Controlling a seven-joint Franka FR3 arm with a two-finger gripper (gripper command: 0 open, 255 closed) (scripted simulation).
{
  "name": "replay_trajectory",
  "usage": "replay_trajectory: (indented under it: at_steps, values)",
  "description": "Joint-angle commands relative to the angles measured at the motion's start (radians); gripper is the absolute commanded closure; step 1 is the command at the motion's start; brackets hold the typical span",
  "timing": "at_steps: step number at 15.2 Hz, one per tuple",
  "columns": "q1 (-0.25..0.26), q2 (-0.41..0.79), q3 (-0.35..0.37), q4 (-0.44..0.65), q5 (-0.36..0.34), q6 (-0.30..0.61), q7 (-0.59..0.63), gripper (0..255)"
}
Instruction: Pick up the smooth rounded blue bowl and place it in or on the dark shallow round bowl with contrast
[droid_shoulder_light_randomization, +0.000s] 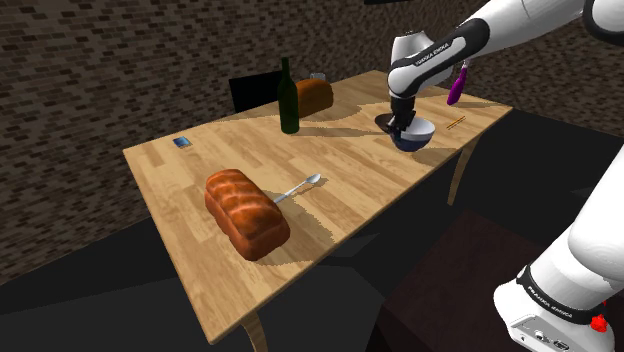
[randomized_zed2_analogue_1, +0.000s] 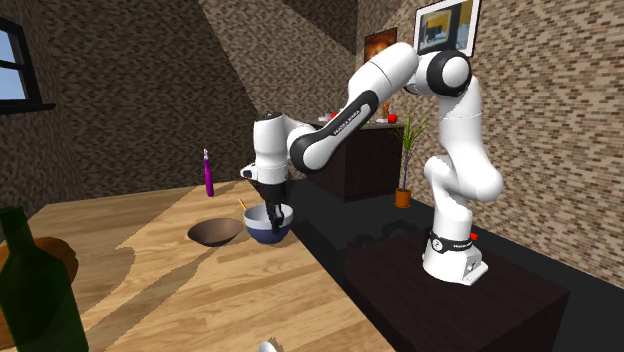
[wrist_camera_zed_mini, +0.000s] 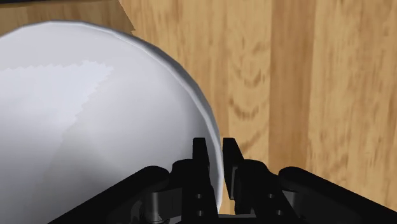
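Gripper (wrist_camera_zed_mini: 215, 147): clamped on the rim of the blue bowl (randomized_zed2_analogue_1: 270, 228), one finger inside and one outside. Looks like a pretty thin hold.
Blue bowl: near the table (droid_shoulder_light_randomization: 200, 170) edge on the arm's side, pale inside. It's not off the wood yet.
Dark bowl (randomized_zed2_analogue_1: 214, 232): just beside it, on the second exterior view's left.
Doing it well: I'd lift straight up, keep it level, clear the dark rim — then a short hop over and lower it centred.
Risk: a rim grip means it could swing or slip.
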Motion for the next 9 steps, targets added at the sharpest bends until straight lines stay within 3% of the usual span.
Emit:
replay_trajectory:
  at_steps: [1, 9]
  values:
    - [0.001, -0.014, 0.000, 0.011, 0.001, -0.026, -0.003, 255]
    - [0.003, -0.063, 0.001, 0.062, 0.002, -0.124, -0.014, 255]
